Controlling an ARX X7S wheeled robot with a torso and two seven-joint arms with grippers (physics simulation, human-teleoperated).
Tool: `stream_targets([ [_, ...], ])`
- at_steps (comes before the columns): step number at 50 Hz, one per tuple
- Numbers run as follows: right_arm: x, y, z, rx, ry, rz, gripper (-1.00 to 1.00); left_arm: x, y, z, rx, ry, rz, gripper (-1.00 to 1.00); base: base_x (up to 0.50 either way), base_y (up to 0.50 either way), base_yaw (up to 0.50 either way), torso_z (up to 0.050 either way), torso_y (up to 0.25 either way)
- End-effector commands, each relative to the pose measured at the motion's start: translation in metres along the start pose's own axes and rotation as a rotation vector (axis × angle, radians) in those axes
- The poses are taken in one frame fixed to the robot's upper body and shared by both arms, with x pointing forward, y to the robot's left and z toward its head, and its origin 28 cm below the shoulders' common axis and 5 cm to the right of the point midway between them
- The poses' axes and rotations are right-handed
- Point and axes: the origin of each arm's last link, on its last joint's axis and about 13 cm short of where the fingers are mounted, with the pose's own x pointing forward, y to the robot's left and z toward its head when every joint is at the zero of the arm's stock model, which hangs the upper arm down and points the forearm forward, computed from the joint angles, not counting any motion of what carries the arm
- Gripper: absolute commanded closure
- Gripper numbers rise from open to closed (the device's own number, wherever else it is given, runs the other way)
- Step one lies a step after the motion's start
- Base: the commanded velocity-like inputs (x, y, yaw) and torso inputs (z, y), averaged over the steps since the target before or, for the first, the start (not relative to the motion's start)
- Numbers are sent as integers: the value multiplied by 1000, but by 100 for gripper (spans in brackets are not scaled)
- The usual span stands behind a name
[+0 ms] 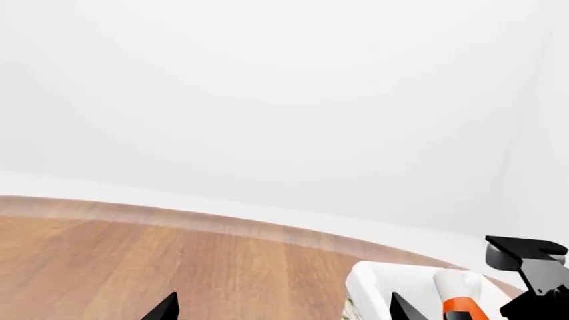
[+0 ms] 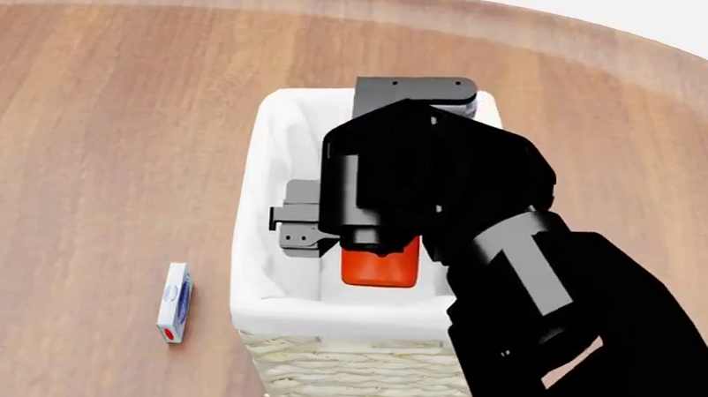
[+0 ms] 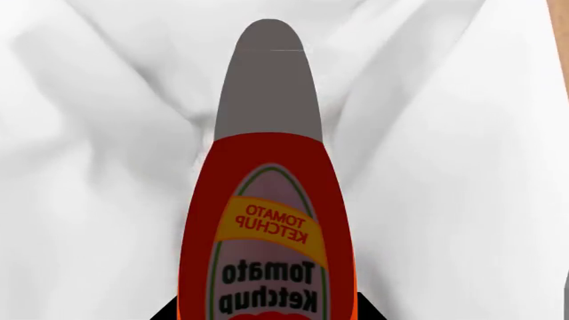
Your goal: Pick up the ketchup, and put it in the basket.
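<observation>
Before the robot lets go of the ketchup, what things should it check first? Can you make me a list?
1. Ketchup is over the basket, inside the rim: ok, head view shows it above the white liner.
2. Right tool holds the bottle: probably ok; the bottle sits right at it in the right wrist view, but the fingers are mostly hidden.
3. Bottle is low enough to drop gently: cannot tell; height above the liner is unclear.
4. Space under the bottle is free: ok, only white cloth shows around it in the right wrist view.
5. Left tool is out of the way: ok, off beside the basket.
6. Small white box is outside the basket: ok.
</observation>
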Motion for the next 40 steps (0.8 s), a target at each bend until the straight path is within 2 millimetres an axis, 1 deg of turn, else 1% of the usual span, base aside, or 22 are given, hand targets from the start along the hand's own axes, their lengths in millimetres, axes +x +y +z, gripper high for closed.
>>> stream_targets([
  [1, 4, 1, 0, -22, -6, -7, 100, 0, 1, 0, -2, -1, 2, -100, 0, 0, 0, 0, 0],
  [24, 16, 2, -7, -24, 4, -12, 100, 0, 2, -1, -4, -2, 7, -100, 0, 0, 0, 0, 0],
  [40, 18, 4, -10, -26, 0, -8, 100, 0, 2, 1, -5, 0, 10, -100, 0, 0, 0, 0, 0],
])
